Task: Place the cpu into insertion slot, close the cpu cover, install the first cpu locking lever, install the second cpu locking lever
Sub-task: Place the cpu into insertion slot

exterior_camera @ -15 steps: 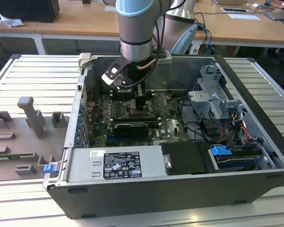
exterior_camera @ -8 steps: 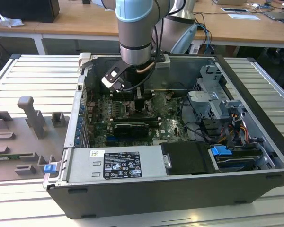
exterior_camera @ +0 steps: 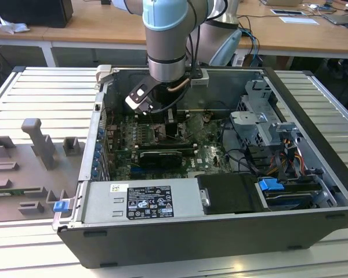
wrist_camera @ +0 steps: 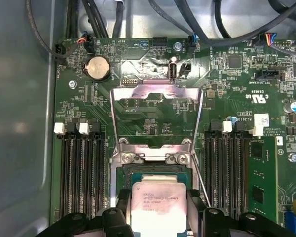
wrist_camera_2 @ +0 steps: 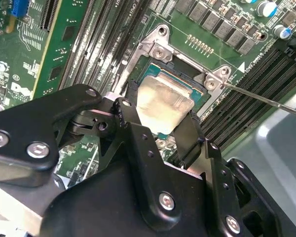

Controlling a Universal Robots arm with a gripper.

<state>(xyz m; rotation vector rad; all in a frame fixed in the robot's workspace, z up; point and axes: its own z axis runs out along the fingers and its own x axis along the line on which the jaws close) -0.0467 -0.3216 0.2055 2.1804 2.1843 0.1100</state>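
The claw [wrist_camera_2: 162, 116] is gripping the cpu [wrist_camera: 158, 202] by opposite edges, holding it directly over the insertion slot [wrist_camera_2: 183, 75], apparently not yet seated. Beyond the claw, the cpu cover [wrist_camera: 158, 93] is lying flipped open and a thin locking lever [wrist_camera_2: 266, 101] is standing free, so closing and latching are waiting. The open computer case [exterior_camera: 162, 255] is sitting on a slatted metal counter [exterior_camera: 40, 87], with wooden counters [exterior_camera: 104, 26] behind.
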